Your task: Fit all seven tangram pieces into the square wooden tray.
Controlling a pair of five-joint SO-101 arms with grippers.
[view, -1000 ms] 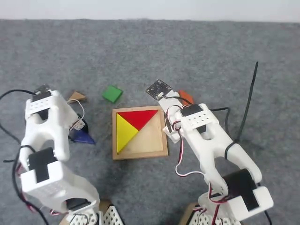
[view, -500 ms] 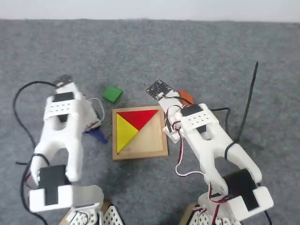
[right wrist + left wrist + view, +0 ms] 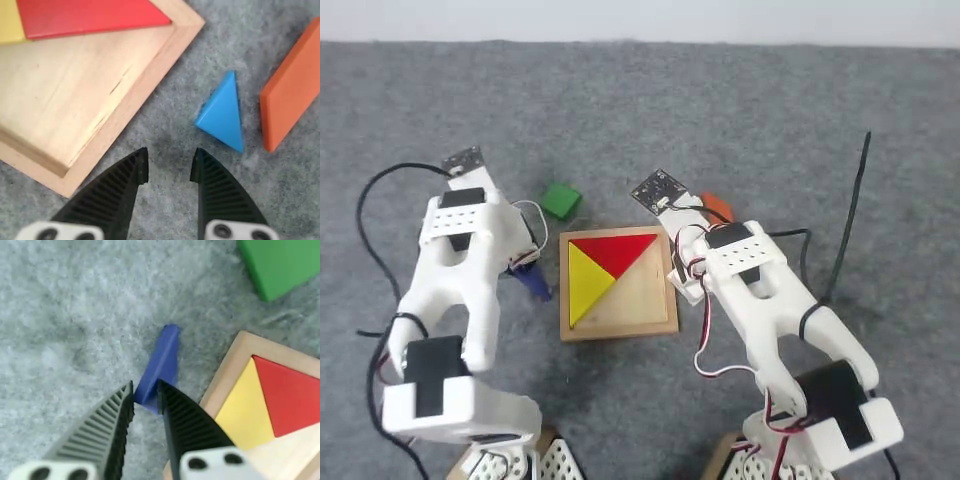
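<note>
Where the dark blue piece (image 3: 161,360) sits: on edge, pinched in the left gripper (image 3: 145,391), over the carpet (image 3: 720,120) just left of the wooden tray (image 3: 620,328).
Long axis: straight out from the fingertips (image 3: 176,407), roughly alongside the tray's wall.
Tray: red triangle (image 3: 615,250) and yellow triangle (image 3: 583,283) seated, touching.
Right gripper (image 3: 170,160): spread, near a light blue triangle (image 3: 222,112).
Since a second ago: left arm swung in towards the tray; right arm unmoved.

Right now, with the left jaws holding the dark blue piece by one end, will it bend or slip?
The blue piece looks like stiff painted wood, so bending is unlikely. Gripped at one narrow end, it may pivot or slip. Thin, so probably light.
</note>
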